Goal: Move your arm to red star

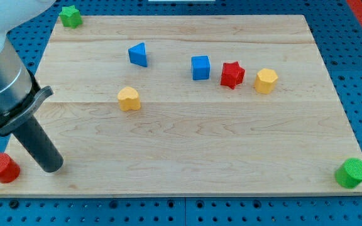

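Observation:
The red star (232, 75) lies on the wooden board (193, 144) right of centre near the view's top, between a blue cube (200, 67) on its left and a yellow hexagon (266, 81) on its right. My tip (51, 167) rests on the board at the view's bottom left, far from the red star. A red cylinder (2, 167) stands just left of the tip.
A blue triangular block (139, 54) and a yellow heart-shaped block (129, 98) lie left of centre. A green star (71, 16) sits at the top left corner, a green cylinder (352, 172) at the bottom right corner. The arm's grey body (2, 81) fills the left edge.

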Available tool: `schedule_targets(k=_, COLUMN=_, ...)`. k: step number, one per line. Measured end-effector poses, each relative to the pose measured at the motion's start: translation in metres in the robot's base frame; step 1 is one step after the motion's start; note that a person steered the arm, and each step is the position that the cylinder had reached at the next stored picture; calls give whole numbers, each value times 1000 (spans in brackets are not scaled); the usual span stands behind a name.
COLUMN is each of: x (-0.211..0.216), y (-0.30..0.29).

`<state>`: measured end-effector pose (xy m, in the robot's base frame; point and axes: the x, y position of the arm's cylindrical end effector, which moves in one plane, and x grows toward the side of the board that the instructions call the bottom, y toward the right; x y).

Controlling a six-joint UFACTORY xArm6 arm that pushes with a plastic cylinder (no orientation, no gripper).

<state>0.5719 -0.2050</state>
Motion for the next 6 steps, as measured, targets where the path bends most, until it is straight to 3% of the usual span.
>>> schedule_targets(k=2, x=-15, y=46)
schedule_targets(k=4, x=-80, y=82)
schedule_targets(k=6, x=-98, y=235)
